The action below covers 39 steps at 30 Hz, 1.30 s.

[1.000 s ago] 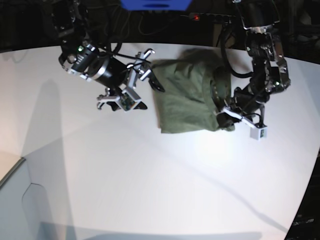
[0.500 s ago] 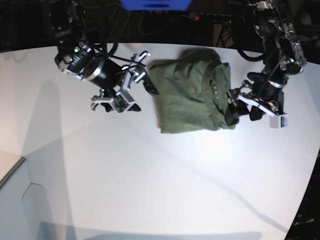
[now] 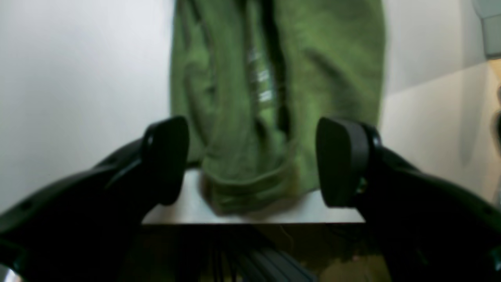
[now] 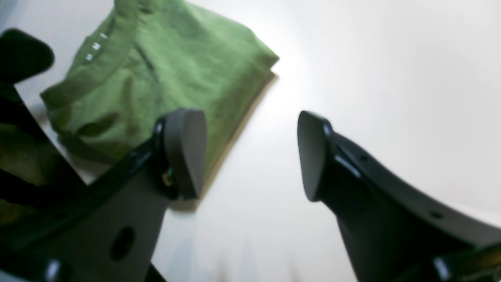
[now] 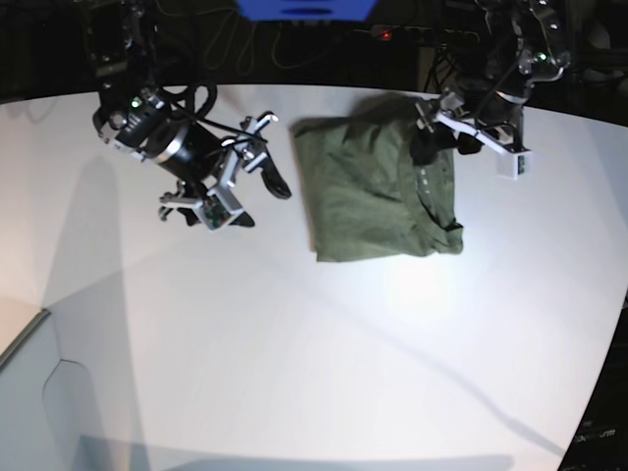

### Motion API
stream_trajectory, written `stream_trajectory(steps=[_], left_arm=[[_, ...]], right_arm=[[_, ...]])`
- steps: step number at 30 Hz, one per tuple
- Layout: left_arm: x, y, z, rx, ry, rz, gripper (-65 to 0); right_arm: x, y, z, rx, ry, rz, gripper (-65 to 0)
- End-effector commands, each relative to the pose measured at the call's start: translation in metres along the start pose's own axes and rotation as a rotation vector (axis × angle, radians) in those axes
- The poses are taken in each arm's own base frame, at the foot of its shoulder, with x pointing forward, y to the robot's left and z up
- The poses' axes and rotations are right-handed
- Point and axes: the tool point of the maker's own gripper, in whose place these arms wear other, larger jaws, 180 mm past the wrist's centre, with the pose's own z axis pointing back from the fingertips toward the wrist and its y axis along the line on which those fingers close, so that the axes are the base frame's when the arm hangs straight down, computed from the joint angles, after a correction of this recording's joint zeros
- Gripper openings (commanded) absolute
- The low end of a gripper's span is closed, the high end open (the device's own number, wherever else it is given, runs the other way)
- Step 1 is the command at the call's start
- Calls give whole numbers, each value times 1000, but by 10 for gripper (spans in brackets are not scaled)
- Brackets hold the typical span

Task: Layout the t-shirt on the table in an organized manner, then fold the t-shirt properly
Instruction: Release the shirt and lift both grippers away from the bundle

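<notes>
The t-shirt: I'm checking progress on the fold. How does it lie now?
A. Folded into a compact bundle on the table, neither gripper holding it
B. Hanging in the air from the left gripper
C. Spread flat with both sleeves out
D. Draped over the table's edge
A: the t-shirt lies as a compact bundle on the table, with the left gripper and right gripper both open and empty.

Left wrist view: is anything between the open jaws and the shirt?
Nothing visible. The left gripper is open, and only bare table and the shirt's collar end lie between its jaws.
</notes>
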Motion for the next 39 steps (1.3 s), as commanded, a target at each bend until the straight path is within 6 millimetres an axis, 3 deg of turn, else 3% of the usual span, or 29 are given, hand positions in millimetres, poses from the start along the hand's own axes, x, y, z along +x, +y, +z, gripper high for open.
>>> stream_trajectory(steps=[1, 9, 11, 17, 22, 27, 31, 39], left_arm=[[5, -1, 0, -8, -19, 6, -160], [-15, 7, -6, -1, 31, 47, -164], [-19, 8, -8, -2, 40, 58, -194], [-27, 11, -14, -3, 60, 81, -371], [-27, 11, -15, -6, 64, 80, -483], [-2, 2, -4, -10, -2, 33, -650], [8, 2, 3, -2, -32, 12, -631], [11, 10, 6, 22, -36, 5, -627]], right_arm=[[15, 0, 1, 3, -55, 2, -281], [15, -1, 1, 2, -55, 1, -281], [15, -1, 1, 2, -55, 1, -281], [18, -3, 0, -1, -62, 7, -281], [21, -5, -1, -4, -69, 12, -281], [22, -5, -1, -4, -70, 13, -281], [22, -5, -1, -4, -70, 13, -281], [22, -5, -1, -4, -70, 13, -281]])
